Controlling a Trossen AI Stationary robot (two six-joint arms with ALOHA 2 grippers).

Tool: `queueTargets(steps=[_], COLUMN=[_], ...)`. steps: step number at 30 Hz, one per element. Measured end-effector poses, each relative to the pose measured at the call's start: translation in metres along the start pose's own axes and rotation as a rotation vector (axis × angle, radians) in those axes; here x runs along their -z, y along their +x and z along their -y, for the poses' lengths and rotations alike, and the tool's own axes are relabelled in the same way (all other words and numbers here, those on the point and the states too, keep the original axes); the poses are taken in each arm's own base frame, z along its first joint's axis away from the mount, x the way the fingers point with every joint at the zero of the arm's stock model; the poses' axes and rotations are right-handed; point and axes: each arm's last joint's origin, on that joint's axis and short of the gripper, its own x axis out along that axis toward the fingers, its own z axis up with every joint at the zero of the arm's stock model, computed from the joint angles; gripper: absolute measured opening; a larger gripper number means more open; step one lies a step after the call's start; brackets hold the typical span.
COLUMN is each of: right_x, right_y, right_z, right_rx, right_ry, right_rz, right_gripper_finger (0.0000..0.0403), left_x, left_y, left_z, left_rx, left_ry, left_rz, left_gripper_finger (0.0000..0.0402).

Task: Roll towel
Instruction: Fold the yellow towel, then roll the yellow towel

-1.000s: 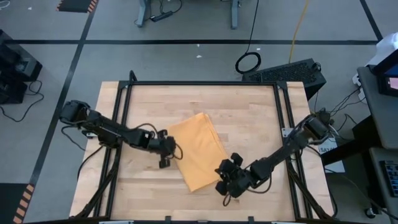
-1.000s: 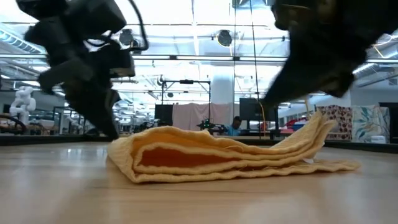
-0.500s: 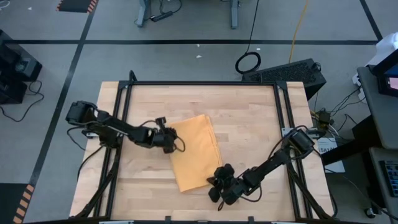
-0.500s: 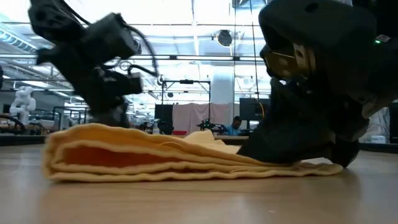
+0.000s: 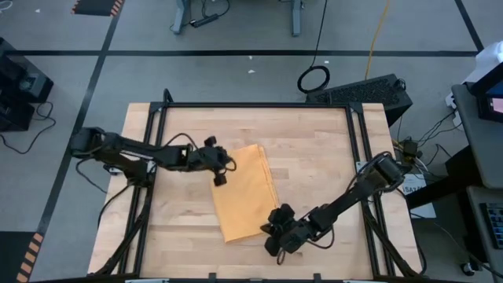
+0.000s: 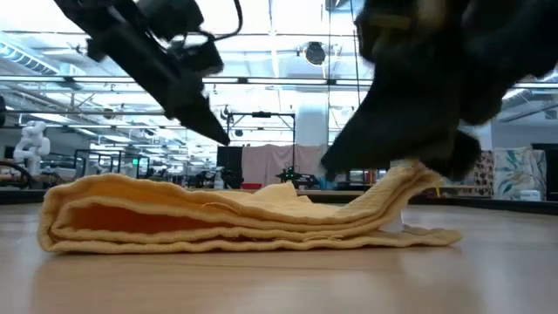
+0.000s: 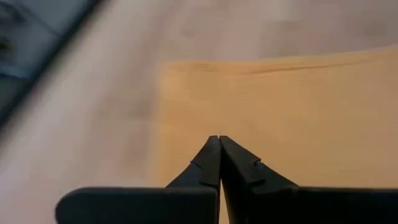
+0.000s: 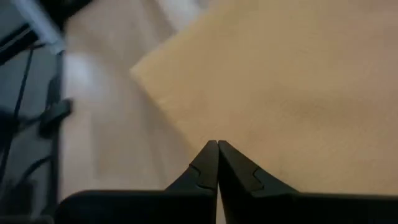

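Towel (image 5: 242,191) lies folded in layers mid-table. Left gripper (image 5: 221,178) hangs over its far left edge, tips pinched together, holding nothing. Right gripper (image 5: 273,240) — likewise closed — sits at the near corner, which rides up, likely nudged to begin rolling.

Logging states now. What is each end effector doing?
Left end effector: shut, empty, above the towel.
Right end effector: shut, at the towel's near corner; a grip cannot be told.
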Motion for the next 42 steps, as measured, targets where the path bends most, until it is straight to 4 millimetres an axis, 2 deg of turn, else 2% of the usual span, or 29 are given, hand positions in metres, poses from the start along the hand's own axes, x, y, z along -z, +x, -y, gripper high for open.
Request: queueTargets(steps=[5,9,12,18,23,30,35,39,42], right_x=[-0.018,-0.021,-0.018,-0.008,0.014,0.033,0.027,0.012,0.009], right_y=[-0.022,-0.027,-0.024,-0.011,0.005,0.025,0.019,0.006,-0.005], right_z=[-0.005,0.001,0.009,0.024,0.029,0.022,0.012,0.001,-0.007], right_rx=[-0.007,0.072,0.147,0.247,0.259,0.187,0.145,0.093,0.065], right_ry=[-0.176,-0.301,-0.343,-0.267,-0.117,0.050,0.025,-0.024,-0.146], right_rz=[0.005,0.004,-0.015,-0.064,-0.075,0.094,0.171,0.190,0.176], right_gripper_finger=[0.0000,0.0000,0.0000,0.0000,0.0000,0.0000,0.0000,0.0000,0.0000], left_x=[0.019,0.039,0.051,0.077,0.075,0.064,0.051,0.038,0.033], left_y=[-0.017,-0.024,-0.023,-0.009,0.004,0.017,0.011,-0.005,-0.020], left_z=[0.035,0.059,0.069,0.066,0.056,0.041,0.038,0.046,0.058], left_rx=[0.147,0.170,0.152,0.042,-0.050,-0.030,-0.020,0.097,0.232], left_ry=[-0.093,-0.086,-0.080,-0.027,0.002,0.036,0.058,0.057,0.069], left_rz=[-0.173,-0.307,-0.333,-0.373,-0.342,-0.269,-0.255,-0.219,-0.184], left_gripper_finger=[0.0006,0.0006,0.0006,0.0006,0.0006,0.0006,0.0006,0.0006,0.0006])
